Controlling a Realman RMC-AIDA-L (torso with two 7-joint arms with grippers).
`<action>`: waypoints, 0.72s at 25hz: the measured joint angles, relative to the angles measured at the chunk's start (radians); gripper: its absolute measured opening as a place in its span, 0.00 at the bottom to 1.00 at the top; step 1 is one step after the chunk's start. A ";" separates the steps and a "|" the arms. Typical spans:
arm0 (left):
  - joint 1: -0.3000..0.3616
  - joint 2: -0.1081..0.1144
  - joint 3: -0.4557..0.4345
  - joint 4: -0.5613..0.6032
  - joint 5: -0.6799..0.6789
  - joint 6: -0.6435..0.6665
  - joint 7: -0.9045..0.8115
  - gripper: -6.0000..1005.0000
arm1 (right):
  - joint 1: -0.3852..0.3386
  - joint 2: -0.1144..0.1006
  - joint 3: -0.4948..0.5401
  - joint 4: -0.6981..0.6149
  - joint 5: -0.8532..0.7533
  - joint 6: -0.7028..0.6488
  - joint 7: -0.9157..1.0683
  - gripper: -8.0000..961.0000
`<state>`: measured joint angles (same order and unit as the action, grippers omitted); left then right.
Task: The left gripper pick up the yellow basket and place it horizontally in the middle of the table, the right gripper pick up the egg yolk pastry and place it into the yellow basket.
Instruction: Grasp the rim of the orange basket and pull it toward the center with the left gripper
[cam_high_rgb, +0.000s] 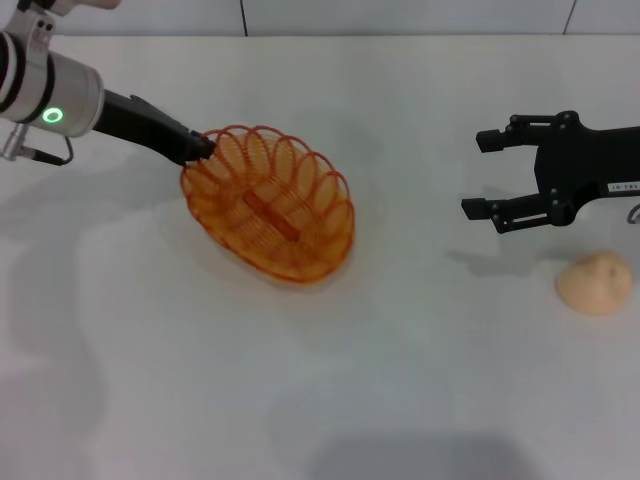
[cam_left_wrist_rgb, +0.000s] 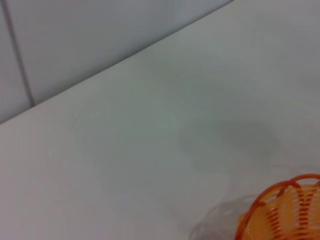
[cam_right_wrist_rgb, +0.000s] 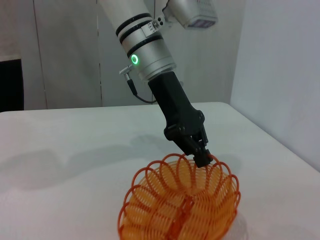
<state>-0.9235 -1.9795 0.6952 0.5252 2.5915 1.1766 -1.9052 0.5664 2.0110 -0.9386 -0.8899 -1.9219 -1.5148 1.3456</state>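
Observation:
The yellow basket is an orange-yellow oval wire basket lying aslant on the white table, left of centre. My left gripper is shut on the basket's far left rim. The right wrist view shows this grip on the basket. A piece of the basket's rim shows in the left wrist view. The egg yolk pastry is a pale peach bun on the table at the right. My right gripper is open and empty, hovering left of and behind the pastry.
A grey wall runs along the table's far edge. The table's far left corner shows in the right wrist view.

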 joint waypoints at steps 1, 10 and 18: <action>0.004 -0.011 0.000 0.028 0.000 0.023 -0.011 0.08 | -0.001 0.000 0.000 -0.001 0.000 -0.001 0.000 0.87; 0.055 -0.072 0.001 0.246 -0.072 0.219 -0.142 0.06 | -0.005 -0.003 0.005 -0.007 0.002 -0.001 -0.003 0.87; 0.094 -0.063 0.001 0.317 -0.199 0.311 -0.339 0.05 | -0.031 -0.005 0.006 -0.066 0.004 -0.003 -0.004 0.87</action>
<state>-0.8296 -2.0429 0.6965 0.8425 2.3920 1.4878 -2.2442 0.5349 2.0056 -0.9323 -0.9556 -1.9174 -1.5173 1.3417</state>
